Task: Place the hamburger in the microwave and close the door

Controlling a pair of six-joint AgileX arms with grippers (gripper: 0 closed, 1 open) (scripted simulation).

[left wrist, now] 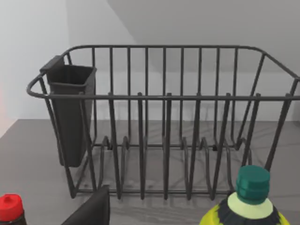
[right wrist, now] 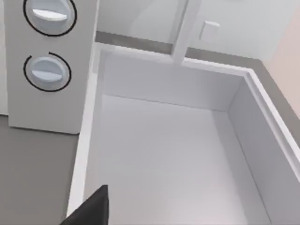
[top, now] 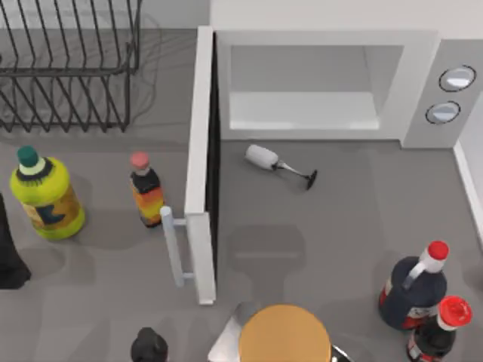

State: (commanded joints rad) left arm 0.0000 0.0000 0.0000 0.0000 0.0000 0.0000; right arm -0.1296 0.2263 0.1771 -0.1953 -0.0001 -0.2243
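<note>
Top view: microwave [top: 423,83] cavity empty, door [top: 201,166] swung open, hamburger unseen, either pincer's state can't tell; next, carry it in, then shut door.

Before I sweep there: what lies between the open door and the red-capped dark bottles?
A tipped wine glass on grey table, by the top view.

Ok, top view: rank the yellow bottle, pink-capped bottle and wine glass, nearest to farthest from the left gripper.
From the left gripper, at the table's left edge:
1. yellow bottle, far left.
2. pink-capped bottle, left of the open door.
3. wine glass, lying before the microwave.
</note>
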